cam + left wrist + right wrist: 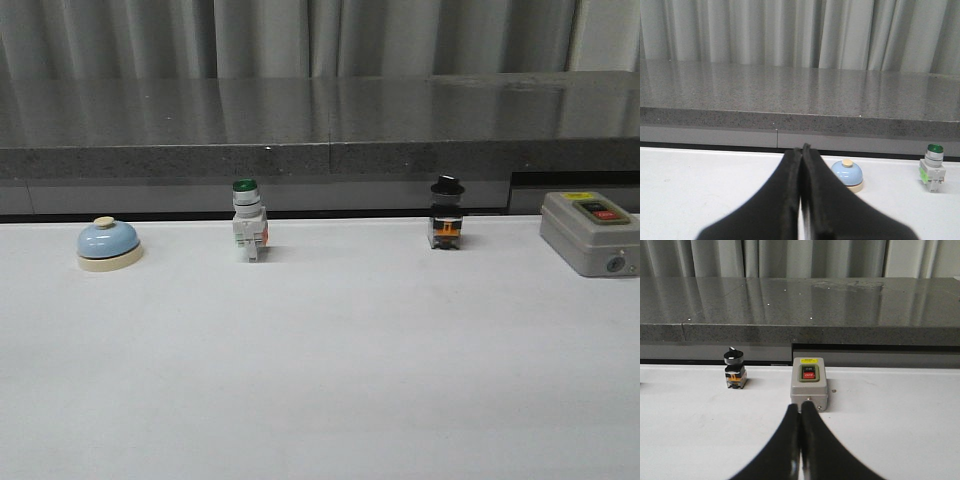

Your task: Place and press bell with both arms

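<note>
The light-blue dome bell (109,243) with a cream base and cream button stands upright at the far left of the white table, near its back edge. It also shows in the left wrist view (847,175), beyond my fingers and to one side of them. My left gripper (802,149) is shut and empty, well short of the bell. My right gripper (801,407) is shut and empty, its tips in line with the grey box. Neither arm shows in the front view.
A green-capped white push-button switch (248,222) stands right of the bell. A black-knobbed switch (446,214) stands further right. A grey box with red and black buttons (592,231) sits at the far right. A grey stone ledge (320,125) runs behind the table.
</note>
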{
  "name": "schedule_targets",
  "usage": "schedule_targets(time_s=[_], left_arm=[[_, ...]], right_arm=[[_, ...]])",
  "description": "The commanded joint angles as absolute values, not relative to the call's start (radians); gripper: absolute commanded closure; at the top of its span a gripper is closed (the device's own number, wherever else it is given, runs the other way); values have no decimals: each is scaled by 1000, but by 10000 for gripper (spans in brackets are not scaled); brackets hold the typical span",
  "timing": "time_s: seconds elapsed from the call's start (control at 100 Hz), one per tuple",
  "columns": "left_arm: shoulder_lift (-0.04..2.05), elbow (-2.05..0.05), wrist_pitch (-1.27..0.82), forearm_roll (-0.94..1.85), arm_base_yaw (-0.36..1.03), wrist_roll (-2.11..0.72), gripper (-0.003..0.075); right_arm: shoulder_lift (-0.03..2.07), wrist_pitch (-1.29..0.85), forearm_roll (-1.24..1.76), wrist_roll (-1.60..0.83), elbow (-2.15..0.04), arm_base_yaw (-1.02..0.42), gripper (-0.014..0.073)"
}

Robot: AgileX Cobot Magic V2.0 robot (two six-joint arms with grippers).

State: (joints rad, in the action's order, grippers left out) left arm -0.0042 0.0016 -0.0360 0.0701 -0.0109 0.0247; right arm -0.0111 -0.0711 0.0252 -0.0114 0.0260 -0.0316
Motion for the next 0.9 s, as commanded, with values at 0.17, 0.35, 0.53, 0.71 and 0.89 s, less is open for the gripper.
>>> schedule_targets(time_s=[0.17,0.35,0.53,0.71,0.89], left_arm=[[-31,42,43,77,-13,34,741],[-31,42,43,77,-13,34,741],[-31,42,64,74,-13,34,741],[-31,42,148,75,-13,36,741],[-15,9,147,77,-17,36,741]], right_arm=[[-30,17,27,-13,12,-27,654],[-30,17,27,-13,12,-27,654],[-30,17,27,-13,12,-27,654],[-30,17,27,-13,12,-27,654],[-30,16,27,-13,12,-27,654]])
